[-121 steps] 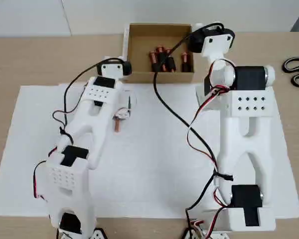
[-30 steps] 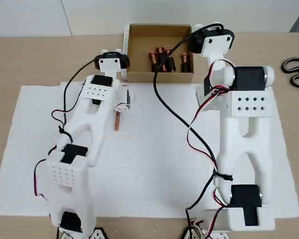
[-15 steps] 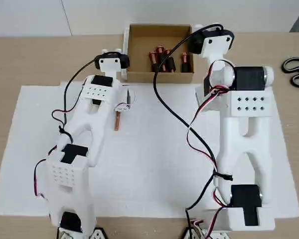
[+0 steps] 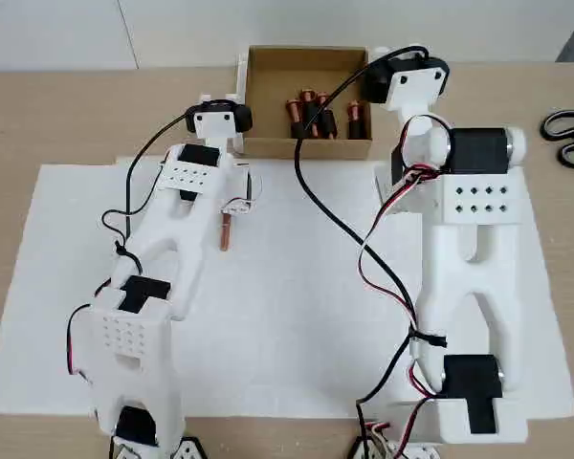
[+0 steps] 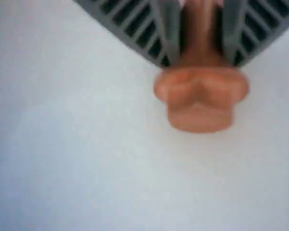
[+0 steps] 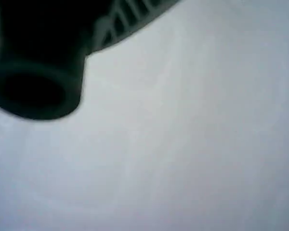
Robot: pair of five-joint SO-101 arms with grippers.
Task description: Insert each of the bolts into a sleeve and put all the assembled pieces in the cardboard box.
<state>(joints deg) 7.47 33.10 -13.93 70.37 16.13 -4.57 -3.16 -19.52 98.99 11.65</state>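
Copper bolt (image 5: 200,98), clenched in the left gripper (image 5: 200,57), juts out crosswise to its fingers. The black sleeve (image 6: 36,84), grasped by the right gripper (image 6: 43,38), sits well apart to the left gripper's right, bore open.

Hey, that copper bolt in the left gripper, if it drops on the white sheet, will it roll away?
Probably not far: the bolt has a wide head, so it would likely curve in an arc. It looks rigid. Held by its round shank in the left gripper, it may pivot.
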